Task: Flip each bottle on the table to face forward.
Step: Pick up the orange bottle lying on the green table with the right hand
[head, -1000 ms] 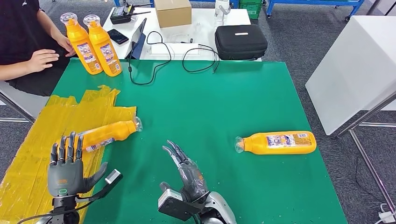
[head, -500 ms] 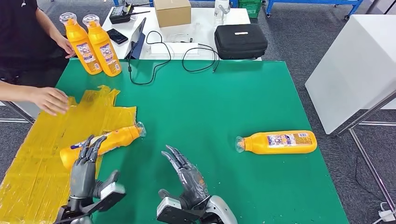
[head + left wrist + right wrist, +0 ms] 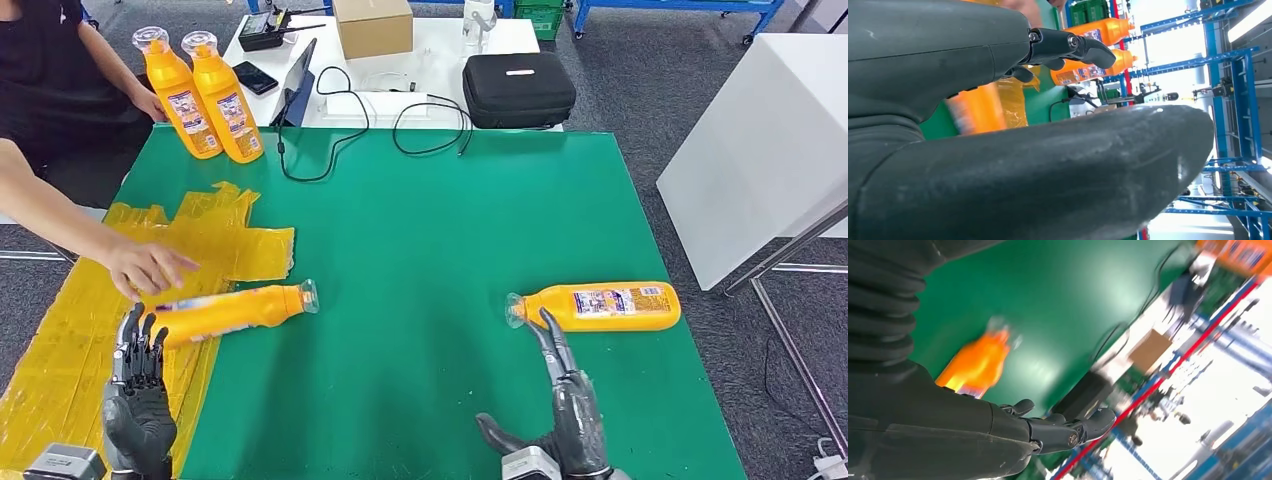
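reaching for the right-hand bottle looks like the step in hand, and i'd judge it wants a grasp round the broad middle of the body rather than the narrow neck, so the bottle can be rolled over without skidding on the green table. my right hand is near the table's front edge, fingers spread and straight, holding nothing, its fingertips just short of the bottle's clear cap end; i cannot tell whether they touch it. this bottle lies on its side toward the table's right edge, cap pointing toward the middle, a printed label showing on top. my left hand is at the table's front left corner, fingers apart and empty, just beside the base of a second lying bottle, which rests partly on the yellow sheet on the table's left side, its cap pointing toward the centre. a person's hand is over that same bottle's base, so i'd keep my left clear of it. two more bottles stand upright at the table's far left corner. both bottles are orange, smooth and likely slippery.
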You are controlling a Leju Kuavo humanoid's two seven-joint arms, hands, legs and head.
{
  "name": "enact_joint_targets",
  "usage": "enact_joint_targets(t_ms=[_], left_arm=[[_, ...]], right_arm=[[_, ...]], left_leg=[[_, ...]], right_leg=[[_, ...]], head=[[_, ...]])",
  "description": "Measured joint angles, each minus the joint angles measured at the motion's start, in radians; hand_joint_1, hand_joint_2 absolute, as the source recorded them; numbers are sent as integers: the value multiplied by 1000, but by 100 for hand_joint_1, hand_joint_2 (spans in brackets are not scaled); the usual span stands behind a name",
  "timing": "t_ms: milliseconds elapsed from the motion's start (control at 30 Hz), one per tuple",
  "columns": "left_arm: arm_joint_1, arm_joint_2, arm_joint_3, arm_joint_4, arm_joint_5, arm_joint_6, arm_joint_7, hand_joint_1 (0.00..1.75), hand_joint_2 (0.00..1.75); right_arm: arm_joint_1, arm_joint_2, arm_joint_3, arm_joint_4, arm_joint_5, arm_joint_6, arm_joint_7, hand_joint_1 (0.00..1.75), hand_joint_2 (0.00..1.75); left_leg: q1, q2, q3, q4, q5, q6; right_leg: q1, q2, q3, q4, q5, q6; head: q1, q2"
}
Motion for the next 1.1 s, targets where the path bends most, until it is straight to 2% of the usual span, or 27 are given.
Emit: enact_joint_targets(t_ms=[333, 433, 567, 700, 833, 933, 1100], left_arm=[[2, -24, 16, -16, 16, -13, 2, 0, 0], [-3, -26, 31, -12, 33, -33, 5, 0, 0], [-17, -27, 41, -1, 34, -43, 4, 0, 0], [-36, -27, 41, 14, 34, -54, 6, 0, 0], [-61, -25, 28, 40, 40, -53, 11, 0, 0], [-78, -21, 12, 57, 52, -50, 12, 0, 0], [-89, -13, -5, 71, 73, -49, 13, 0, 0]], right_arm=[[59, -5, -122, -76, 22, 25, -13, 0, 175], [78, -1, -238, -97, 16, 117, -64, 0, 175], [73, 28, -452, -110, 49, 284, -151, 0, 175], [21, 40, -653, -92, 148, 372, -166, 0, 175], [-69, -2, -792, 13, 247, 386, -129, 0, 175], [-142, -50, -838, 129, 288, 381, -101, 0, 175], [-213, -96, -842, 261, 306, 354, -72, 0, 175]], left_leg=[[1, 0, 3, 0, 0, 0], [0, 0, 3, 0, 0, 0], [0, 0, 2, 0, 0, 0], [-1, 0, 3, 0, 0, 0], [-2, 1, 3, 0, 1, 2], [-2, 1, 3, 0, 2, 3], [-2, 0, 3, 1, 2, 3]], right_leg=[[1, 0, 2, 0, 0, 0], [1, 0, 2, 0, 0, 0], [0, 0, 2, 0, 0, 0], [-1, 0, 2, 0, 0, 1], [-1, 0, 3, 0, 2, 2], [-1, 0, 3, 0, 2, 3], [-1, 0, 3, 0, 2, 4]], head=[[0, 0], [0, 0], [0, 0], [0, 0], [0, 0], [0, 0], [0, 0]])
